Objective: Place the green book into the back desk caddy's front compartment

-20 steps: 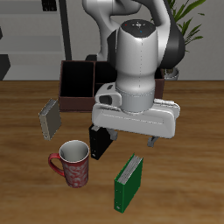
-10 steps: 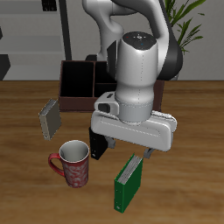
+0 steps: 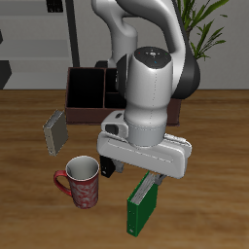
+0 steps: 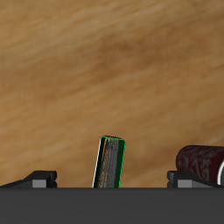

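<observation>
The green book (image 3: 142,204) stands upright on the table near the front edge, with bright green covers. My gripper (image 3: 149,178) hangs right above it, open, with the book's top edge just below the fingers and not clamped. In the wrist view the book (image 4: 110,163) shows end-on, midway between the two fingertips (image 4: 40,178) of the gripper (image 4: 112,180). The dark reddish-brown desk caddy (image 3: 86,89) sits at the table's back, partly behind the arm. Its left and middle compartments show as dark open boxes.
A red patterned mug (image 3: 80,183) stands beside the green book and also shows in the wrist view (image 4: 199,163). A grey book (image 3: 54,130) leans farther back. A black book (image 3: 110,166) is mostly hidden behind the gripper body. A plant stands at the back.
The gripper has come down and slightly toward the table's front, closing in on the top of the green book. The book, mug and other books have not moved.
</observation>
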Available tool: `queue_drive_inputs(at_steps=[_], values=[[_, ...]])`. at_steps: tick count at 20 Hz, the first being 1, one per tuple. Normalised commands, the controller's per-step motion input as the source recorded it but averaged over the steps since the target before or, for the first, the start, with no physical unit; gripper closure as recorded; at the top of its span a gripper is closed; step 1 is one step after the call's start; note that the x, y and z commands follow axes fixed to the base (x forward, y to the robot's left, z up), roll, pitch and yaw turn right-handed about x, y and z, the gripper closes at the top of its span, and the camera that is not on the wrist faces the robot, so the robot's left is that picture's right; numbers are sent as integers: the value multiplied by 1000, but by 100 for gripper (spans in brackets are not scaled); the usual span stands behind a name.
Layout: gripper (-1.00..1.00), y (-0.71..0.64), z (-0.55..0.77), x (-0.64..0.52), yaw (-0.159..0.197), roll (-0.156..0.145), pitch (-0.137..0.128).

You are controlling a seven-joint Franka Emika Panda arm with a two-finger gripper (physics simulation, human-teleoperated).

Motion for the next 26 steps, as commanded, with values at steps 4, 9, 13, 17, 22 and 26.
queue_drive_inputs(at_steps=[4,9,13,17,22,26], values=[[-100,-71,-236,72,-41,-13,28],[-100,-28,-239,23,-3,-9,17],[-100,4,-208,-45,2,-8,19],[-100,-38,-239,16,9,-10,21],[-100,-12,-243,-21,7,-5,26],[-100,14,-229,-4,-2,9,31]])
